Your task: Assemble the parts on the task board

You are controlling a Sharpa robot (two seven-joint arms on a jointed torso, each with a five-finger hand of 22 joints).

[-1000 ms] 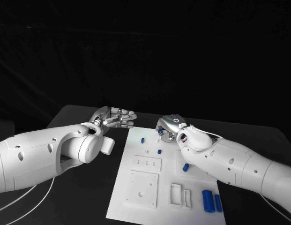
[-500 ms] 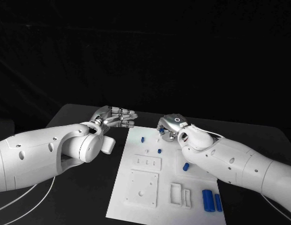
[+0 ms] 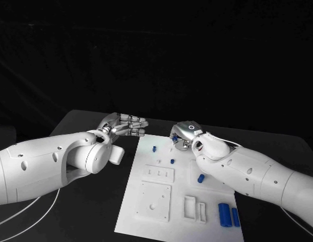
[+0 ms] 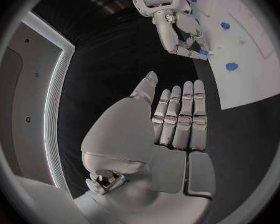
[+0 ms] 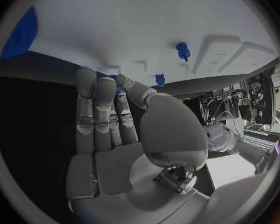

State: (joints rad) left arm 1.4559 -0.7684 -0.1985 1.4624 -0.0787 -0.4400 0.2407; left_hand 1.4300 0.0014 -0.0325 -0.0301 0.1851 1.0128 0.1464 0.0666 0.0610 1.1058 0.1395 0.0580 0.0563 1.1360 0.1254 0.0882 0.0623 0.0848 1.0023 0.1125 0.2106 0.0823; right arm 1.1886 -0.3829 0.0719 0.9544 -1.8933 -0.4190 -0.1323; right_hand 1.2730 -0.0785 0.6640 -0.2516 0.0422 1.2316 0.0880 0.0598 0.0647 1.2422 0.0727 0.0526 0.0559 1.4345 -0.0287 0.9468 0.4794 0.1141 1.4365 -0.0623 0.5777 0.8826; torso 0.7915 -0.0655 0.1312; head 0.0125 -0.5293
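The white task board (image 3: 150, 177) lies along the middle of the black table. Small blue parts stand on it: one (image 3: 154, 149) near the far end, another (image 3: 172, 162) in front of it to the right, a third (image 3: 201, 178) by the right edge. Two larger blue cylinders (image 3: 223, 213) lie at the near right corner. My right hand (image 3: 182, 136) hovers over the board's far right corner and pinches a small blue part (image 4: 204, 52) at its fingertips. My left hand (image 3: 124, 124) is held off the board's far left corner, fingers straight and together, holding nothing.
Recessed white blocks and slots (image 3: 154, 199) cover the near half of the board. Black table (image 3: 90, 201) surrounds the board on both sides. My two forearms flank the board, the right one (image 3: 258, 176) passing over its right edge.
The right hand has edged slightly toward the far end of the board with the blue part still pinched. The left hand stays where it was.
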